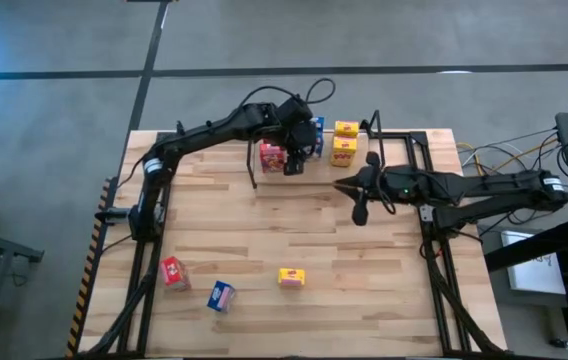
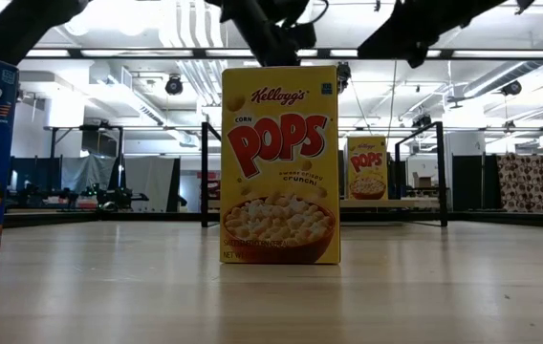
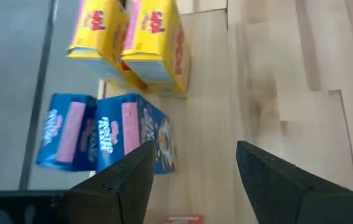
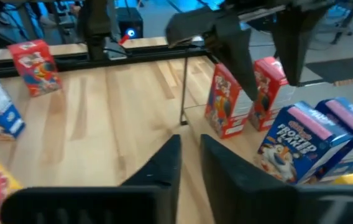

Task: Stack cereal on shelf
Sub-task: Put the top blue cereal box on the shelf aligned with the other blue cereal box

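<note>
Left gripper (image 1: 294, 150): half open, empty, top centre over the shelf (image 1: 404, 137) boxes.
Right gripper (image 1: 349, 187): nearly closed, empty, centre-right.
Loose cereal: red box (image 1: 173, 272), blue box (image 1: 221, 296), yellow box (image 1: 291, 278), bottom.

My desk (image 1: 364, 250) is a light wooden top of joined planks. On its near part three mini cereal boxes lie well apart: a red Froot Loops box (image 1: 173, 272) toward my left edge, a blue Frosted Flakes box (image 1: 221, 296) just beside it, and a yellow Corn Pops box (image 1: 291, 277) near the middle. At the far edge sits the shelf (image 1: 404, 150), a light board in a thin black frame with upright posts. On that board stand two red boxes (image 4: 242, 96) at my left end, two blue boxes (image 3: 105, 132) next to them, then two yellow boxes (image 1: 344, 141), each pair one behind the other.
</note>
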Robot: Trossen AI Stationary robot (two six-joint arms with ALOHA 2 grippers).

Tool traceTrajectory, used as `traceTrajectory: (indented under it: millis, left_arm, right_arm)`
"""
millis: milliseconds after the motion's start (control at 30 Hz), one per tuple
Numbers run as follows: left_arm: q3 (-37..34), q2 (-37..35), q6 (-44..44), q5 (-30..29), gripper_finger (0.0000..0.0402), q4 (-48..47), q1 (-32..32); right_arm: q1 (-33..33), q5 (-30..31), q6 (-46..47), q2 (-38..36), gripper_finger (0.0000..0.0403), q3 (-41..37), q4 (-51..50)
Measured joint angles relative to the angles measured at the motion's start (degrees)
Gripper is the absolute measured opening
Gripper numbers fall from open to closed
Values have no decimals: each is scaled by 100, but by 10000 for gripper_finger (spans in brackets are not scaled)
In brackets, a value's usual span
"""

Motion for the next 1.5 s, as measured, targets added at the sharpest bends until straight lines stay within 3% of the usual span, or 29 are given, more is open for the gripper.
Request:
traceTrajectory:
  millis: [67, 167, 467, 767, 1167, 1500]
  left_arm:
    - [-128, -144, -54, -39, 199, 66, -31]
    - [-557, -466, -78, -44, 191, 436, -35]
    - [-2913, -1787, -61, -327, 186, 2501, -22]
    - [-4676, -2681, -82, -739, 186, 4258, 100]
    - [-5769, -3945, -27, -748, 186, 4805, 308]
    - [-6073, -4280, -17, -745, 186, 4906, 585]
  right_arm:
    - [-135, -6, -148, 102, 19, 83, -1]
    - [-409, -62, -366, 219, 12, 176, -11]
    - [-1735, -1170, -834, 775, 9, 528, 76]
    - [-2755, -1564, -1093, 2012, 9, 1278, 197]
    - [-3125, -1495, -856, 3115, 9, 2212, -335]
    - [-3122, -1140, -525, 3208, 9, 2679, -1478]
